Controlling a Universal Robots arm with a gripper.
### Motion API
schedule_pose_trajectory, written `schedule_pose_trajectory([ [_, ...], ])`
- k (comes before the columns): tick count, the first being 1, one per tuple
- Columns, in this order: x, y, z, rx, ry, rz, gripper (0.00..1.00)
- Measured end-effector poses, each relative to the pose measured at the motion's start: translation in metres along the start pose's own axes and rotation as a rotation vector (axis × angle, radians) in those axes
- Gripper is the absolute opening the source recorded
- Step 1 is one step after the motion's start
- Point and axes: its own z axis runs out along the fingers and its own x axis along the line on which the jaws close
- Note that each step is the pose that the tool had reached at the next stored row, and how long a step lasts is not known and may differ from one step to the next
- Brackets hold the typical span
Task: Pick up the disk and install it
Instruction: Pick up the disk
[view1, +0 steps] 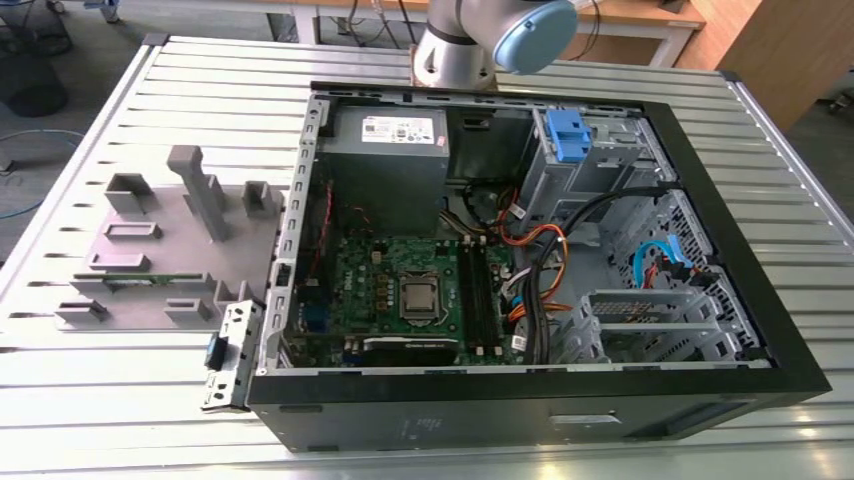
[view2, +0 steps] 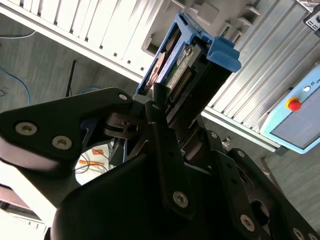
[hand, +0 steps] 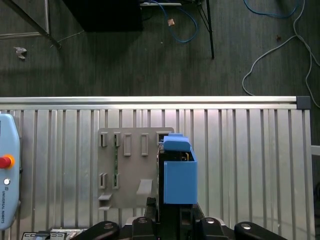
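The disk (view2: 169, 62) shows in both wrist views, a silver drive with a pale label inside a blue plastic carrier (hand: 179, 175). My gripper (view2: 170, 97) is shut on it, black fingers (view2: 159, 107) clamping its near end. The disk hangs in the air above the slatted metal table, over the edge of the grey fixture plate (hand: 130, 170). In the exterior view the arm (view1: 487, 40) rises out of frame behind the open computer case (view1: 280, 400), whose drive bay (view1: 587, 160) with a blue latch (view1: 566, 133) sits at the back on the exterior view's right.
The grey fixture plate (view1: 147, 250) with upright holders lies at the exterior view's left of the case. Inside the case are a motherboard (view1: 407, 290), a power supply (view1: 387, 140) and loose cables (view1: 547, 260). A teach pendant (hand: 7, 170) rests on the table.
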Motion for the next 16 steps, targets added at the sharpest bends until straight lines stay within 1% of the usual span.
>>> schedule_pose_trajectory([
  [3, -0.0001, -0.0047, 0.0005, 0.0001, 0.0000, 0.000, 0.35],
  [5, -0.0001, -0.0091, 0.0009, 0.0001, 0.0000, 0.000, 0.35],
  [10, -0.0004, -0.0225, 0.0019, 0.0001, -0.0001, 0.000, 0.35],
  [16, -0.0007, -0.0411, 0.0027, 0.0002, -0.0001, 0.000, 0.35],
])
